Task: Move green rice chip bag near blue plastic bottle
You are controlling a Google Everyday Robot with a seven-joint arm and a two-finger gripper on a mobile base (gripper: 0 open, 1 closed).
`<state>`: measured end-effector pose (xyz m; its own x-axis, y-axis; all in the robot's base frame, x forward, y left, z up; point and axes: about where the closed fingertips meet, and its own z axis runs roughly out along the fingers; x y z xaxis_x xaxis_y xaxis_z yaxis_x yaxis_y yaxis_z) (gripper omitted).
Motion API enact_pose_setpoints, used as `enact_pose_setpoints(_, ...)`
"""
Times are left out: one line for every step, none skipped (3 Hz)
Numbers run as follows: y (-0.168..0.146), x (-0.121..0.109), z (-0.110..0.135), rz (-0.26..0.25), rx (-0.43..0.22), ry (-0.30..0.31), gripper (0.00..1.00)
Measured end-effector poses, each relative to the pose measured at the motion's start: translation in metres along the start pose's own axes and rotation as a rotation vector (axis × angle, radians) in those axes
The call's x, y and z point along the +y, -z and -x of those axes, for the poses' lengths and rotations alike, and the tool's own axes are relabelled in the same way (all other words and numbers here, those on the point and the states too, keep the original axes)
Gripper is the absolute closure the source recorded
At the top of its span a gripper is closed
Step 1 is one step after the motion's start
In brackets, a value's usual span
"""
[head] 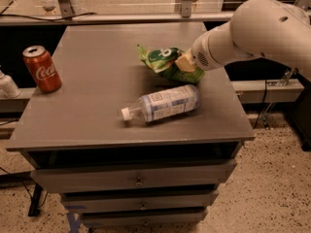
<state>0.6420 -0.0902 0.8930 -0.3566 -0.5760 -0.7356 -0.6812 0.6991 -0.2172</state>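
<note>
Wrinkly glossy green rice chip bag (163,62), just behind the clear blue plastic bottle (165,103) lying at frame centre on the grey table (87,110), is pinched at its right end by the gripper (186,63), with a red soda can (42,69) upright at the left edge.

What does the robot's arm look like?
The arm is smooth and creamy white, made of fat rounded tubes with a big ball-like joint. It has a few small dark dots and, near the wrist, a patch of tiny holes. No cables show on it. Its gripper, at the green rice chip bag over the back right of the table, has a tan-yellow tip.
</note>
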Motion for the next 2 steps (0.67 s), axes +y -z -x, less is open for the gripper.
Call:
enact_pose_setpoints(-0.0022, 0.0092, -0.0083, 0.017, 0.016, -0.033, 1.0)
enact_pose_setpoints(-0.0059, 0.0112, -0.0111, 0.041, 0.021, -0.052, 0.82)
